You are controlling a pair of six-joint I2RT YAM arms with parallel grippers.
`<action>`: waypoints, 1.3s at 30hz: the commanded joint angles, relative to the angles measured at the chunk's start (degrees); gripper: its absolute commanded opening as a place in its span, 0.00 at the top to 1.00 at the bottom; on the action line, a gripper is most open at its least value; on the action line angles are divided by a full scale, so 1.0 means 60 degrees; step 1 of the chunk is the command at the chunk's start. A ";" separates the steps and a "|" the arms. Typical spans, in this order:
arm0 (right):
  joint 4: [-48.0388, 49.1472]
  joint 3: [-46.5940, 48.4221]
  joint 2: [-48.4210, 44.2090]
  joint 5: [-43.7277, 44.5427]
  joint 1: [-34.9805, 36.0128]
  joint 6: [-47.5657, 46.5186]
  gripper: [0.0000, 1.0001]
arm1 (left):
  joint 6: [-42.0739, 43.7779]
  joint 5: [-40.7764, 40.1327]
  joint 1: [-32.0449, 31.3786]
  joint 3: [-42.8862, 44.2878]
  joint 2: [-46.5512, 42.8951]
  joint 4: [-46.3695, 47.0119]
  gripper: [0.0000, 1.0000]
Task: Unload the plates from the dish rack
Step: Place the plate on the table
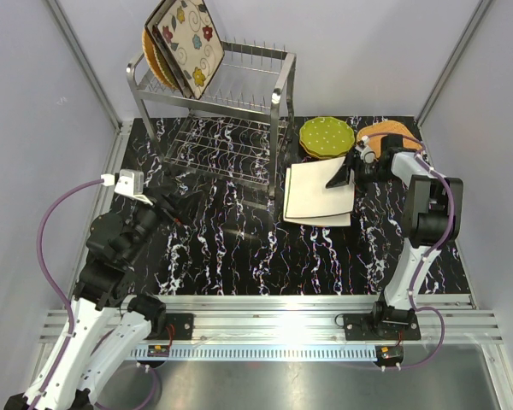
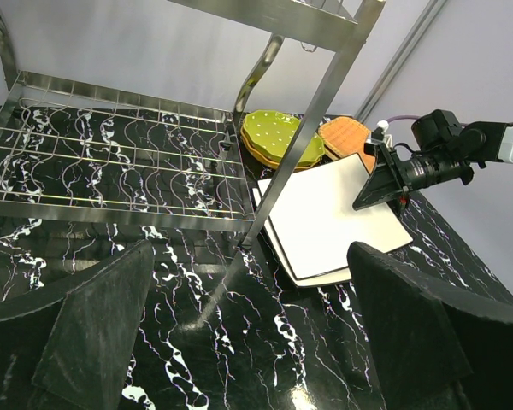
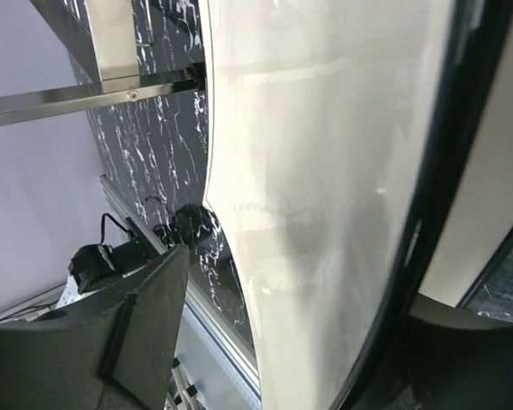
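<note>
Cream square plates (image 1: 316, 198) lie stacked blank side up on the table (image 1: 239, 265), just right of the rack (image 1: 279, 107). Your right gripper (image 1: 342, 175) is at their far right corner, jaws parted astride the top plate's rim, one finger (image 3: 137, 333) visibly clear of it, so nothing is gripped. Green plates (image 1: 327, 137) and a wicker plate (image 1: 386, 130) sit just behind the stack. Your left gripper (image 1: 181, 205) hangs wide open and empty over the table, in front of the rack's lower shelf. The set-down of a cream plate looks to be ending, yet the job is unfinished: flowered plates (image 1: 188, 38) and a racked wicker plate (image 1: 152, 47) stand leaning at the left end of the top tier. Your next move calls for backing the right fingers off the stack without dragging it. After that comes a high reach to the top tier to pinch one rim and lift it free of the prongs.
</note>
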 commanded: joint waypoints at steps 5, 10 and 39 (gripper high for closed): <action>-0.0650 0.0850 0.0147 0.0213 -0.0011 -0.0868 0.28 | -0.0002 -0.0159 0.0005 -0.0082 -0.0035 0.0442 0.01; -0.0856 0.0923 0.0264 0.0476 -0.0011 -0.1248 0.27 | -0.0002 -0.0159 0.0005 -0.0082 -0.0006 0.0486 0.01; -0.1676 0.1129 0.0132 0.1750 -0.0011 -0.2553 0.24 | -0.0016 -0.0173 0.0019 -0.0243 -0.0064 0.0574 0.01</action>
